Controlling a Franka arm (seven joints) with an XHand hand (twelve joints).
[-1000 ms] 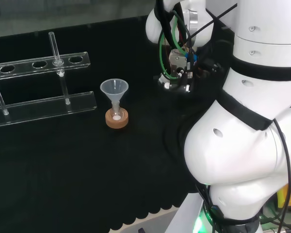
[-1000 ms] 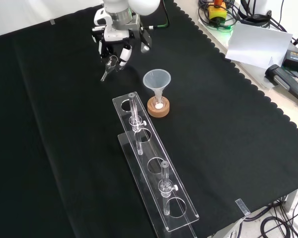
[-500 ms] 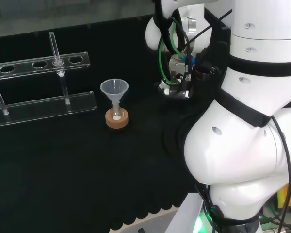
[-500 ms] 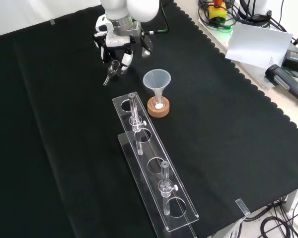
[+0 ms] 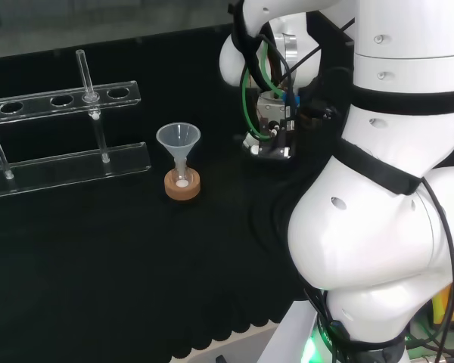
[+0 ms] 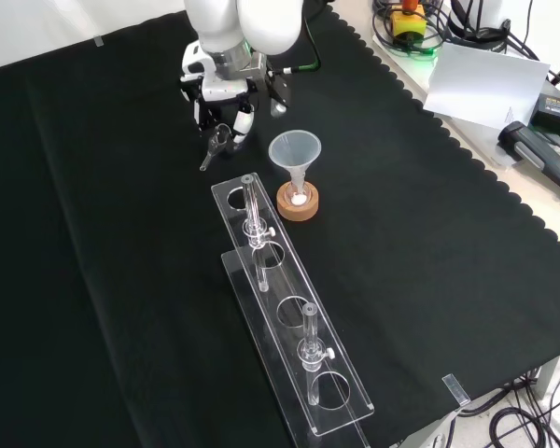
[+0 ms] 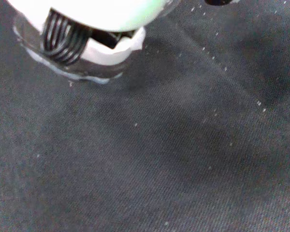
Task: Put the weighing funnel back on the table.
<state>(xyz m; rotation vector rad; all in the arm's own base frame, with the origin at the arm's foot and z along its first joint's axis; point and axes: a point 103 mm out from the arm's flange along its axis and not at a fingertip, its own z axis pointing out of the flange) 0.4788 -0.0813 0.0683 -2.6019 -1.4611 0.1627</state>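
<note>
Beside the funnel (image 6: 295,149), the weighing funnel (image 6: 215,143) is held pinched in the hand (image 6: 226,98); lowering and release are called for next.

Plain black cloth (image 6: 93,243), scalloped along its edge; up close in the wrist view it is a dark grey weave with pale flecks. Black and white hand (image 6: 222,91). White arm (image 5: 371,234) with black bands at the joints, green cables (image 5: 249,83) looped beside it. Clear and colourless: weighing funnel (image 6: 215,142), funnel (image 6: 295,149), rack (image 6: 289,322). Tan-brown cork ring (image 6: 298,203). White spot low in the cork ring.
</note>
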